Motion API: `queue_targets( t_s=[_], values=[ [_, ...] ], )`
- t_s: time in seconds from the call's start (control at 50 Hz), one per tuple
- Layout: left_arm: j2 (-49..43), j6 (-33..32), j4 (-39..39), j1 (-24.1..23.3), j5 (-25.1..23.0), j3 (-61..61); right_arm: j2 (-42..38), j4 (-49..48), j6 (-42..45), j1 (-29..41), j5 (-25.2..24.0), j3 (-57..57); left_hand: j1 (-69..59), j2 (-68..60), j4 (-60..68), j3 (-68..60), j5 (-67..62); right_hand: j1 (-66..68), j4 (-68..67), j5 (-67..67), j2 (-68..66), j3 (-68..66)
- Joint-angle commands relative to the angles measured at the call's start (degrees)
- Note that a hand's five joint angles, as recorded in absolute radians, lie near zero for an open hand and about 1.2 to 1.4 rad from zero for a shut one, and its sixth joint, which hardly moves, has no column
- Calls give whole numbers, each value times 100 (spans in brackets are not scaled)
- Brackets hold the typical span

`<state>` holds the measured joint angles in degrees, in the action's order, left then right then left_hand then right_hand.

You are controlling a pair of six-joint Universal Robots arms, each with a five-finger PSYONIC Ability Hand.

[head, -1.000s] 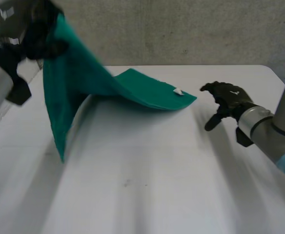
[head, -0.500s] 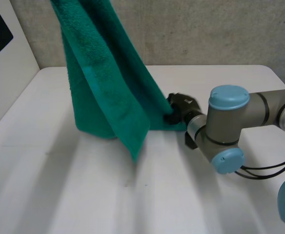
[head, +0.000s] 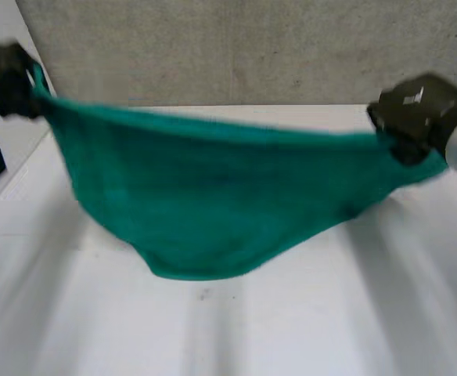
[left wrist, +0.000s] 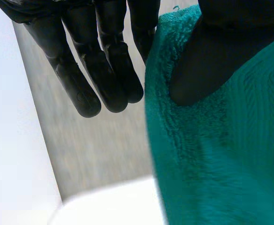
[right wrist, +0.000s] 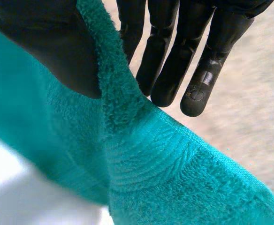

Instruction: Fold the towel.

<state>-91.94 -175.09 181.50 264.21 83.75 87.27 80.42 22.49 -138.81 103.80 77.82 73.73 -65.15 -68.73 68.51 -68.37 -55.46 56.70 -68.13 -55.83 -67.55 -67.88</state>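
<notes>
- The green towel point(head: 213, 196) hangs spread out in the air between the two hands, above the white table point(head: 307, 321), with a grey wall point(head: 252, 47) behind it.
- Its upper edge runs nearly taut from one hand across to the other, and the cloth below bellies down in a wide curve.
- The lowest part of that curve comes close to the tabletop near the middle. I cannot tell whether it touches.
- The left hand point(head: 13, 78) is up at the towel's left top corner, off the table's left edge.
- In the left wrist view the left hand point(left wrist: 80, 70) has its thumb point(left wrist: 212, 56) pressed flat onto the towel point(left wrist: 221, 164) at the hem. One finger goes behind the cloth, so the corner is pinched. The other fingers point(left wrist: 111, 70) hang straight beside it, free of the cloth.
- The right hand point(head: 416, 113) holds the opposite top corner at about the same height.
- In the right wrist view the right hand point(right wrist: 198, 56) clamps the towel point(right wrist: 174, 178) under its thumb point(right wrist: 48, 47). The hem stands up between the thumb and the straight fingers point(right wrist: 163, 61).
</notes>
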Motion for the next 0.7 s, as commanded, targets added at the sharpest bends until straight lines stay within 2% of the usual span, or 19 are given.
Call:
queue_targets(
  t_s=[0.02,0.06,0.08,0.14,0.24,0.3,0.34,0.38,0.4,0.46,0.48,0.5,0.52,0.54,0.58,0.62,0.7],
  values=[
    [-648,-33,-10,-54,1,721,-114,871,960,61,101,475,-1485,-1127,1149,-1163,-1454,2330,-1187,-1417,-1245,-1212],
    [-1000,-86,-10,-89,1,879,-255,871,1199,70,128,573,-1485,-1127,1149,-1163,-1454,2330,-1187,-1417,-1245,-1212],
    [-1297,-138,-18,-133,10,897,-768,879,1495,105,302,607,-1485,-1127,1149,-1163,-1454,2330,-1187,-1417,-1245,-1212],
    [-1896,-367,8,-239,27,783,-1255,880,1550,158,470,503,-1485,-1127,1149,-1163,-1454,2330,-1187,-1417,-1245,-1212],
    [-2486,-780,43,-379,89,46,-2230,749,1524,202,979,-618,-1485,-1127,1149,-1163,-1454,2330,-1187,-1417,-1245,-1212],
    [-2714,-833,52,-476,107,-814,-2478,503,1463,202,1129,-1358,-1485,-1127,1149,-1163,-1454,2330,-1187,-1417,-1245,-1212],
    [-2776,-781,78,-563,115,-1602,-2610,116,1279,202,1261,-2193,-1485,-1127,1149,-1163,-1454,2330,-1187,-1417,-1245,-1212],
    [-2776,-737,148,-608,115,-2124,-2619,-33,1182,202,1305,-2466,-1485,-1127,1149,-1163,-1454,2330,-1187,-1417,-1245,-1212],
    [-2759,-693,218,-625,115,-2379,-2628,-574,850,202,1375,-3330,-1485,-1127,1149,-1163,-1454,2330,-1187,-1417,-1245,-1212],
    [-2680,-465,771,-652,255,-3214,-2611,-1306,471,202,1367,-4004,-1485,-1127,1149,-1163,-1454,2330,-1187,-1417,-1245,-1212],
    [-2619,-395,964,-652,326,-3355,-2584,-1857,234,219,1384,-4224,-1485,-1127,1149,-1163,-1454,2330,-1187,-1417,-1245,-1212],
    [-2470,-289,1410,-652,483,-3539,-2541,-2150,128,228,1376,-4226,-1485,-1127,1149,-1163,-1454,2330,-1187,-1417,-1245,-1212],
    [-2469,-288,1414,-652,484,-3541,-2540,-2153,126,228,1376,-4226,-1485,-1127,1149,-1163,-1454,2330,-1187,-1417,-1245,-1212],
    [-2390,-254,1649,-643,554,-3585,-2288,-2927,-65,255,1358,-4035,-1485,-1127,1149,-1163,-1454,2330,-1187,-1417,-1245,-1212],
    [-2180,-218,2430,-643,669,-3603,-2023,-3320,-119,246,1376,-3788,-1485,-1127,1149,-1163,-1454,2330,-1187,-1417,-1245,-1212],
    [-2135,-183,2653,-634,704,-3585,-1699,-3610,-120,246,1358,-3307,-1485,-1127,1149,-1163,-1454,2330,-1187,-1417,-1245,-1212],
    [-2117,-165,2592,-626,678,-3349,-1451,-3612,-128,228,1341,-2559,-1485,-1127,1149,-1163,-1454,2330,-1187,-1417,-1245,-1212]
  ],
)
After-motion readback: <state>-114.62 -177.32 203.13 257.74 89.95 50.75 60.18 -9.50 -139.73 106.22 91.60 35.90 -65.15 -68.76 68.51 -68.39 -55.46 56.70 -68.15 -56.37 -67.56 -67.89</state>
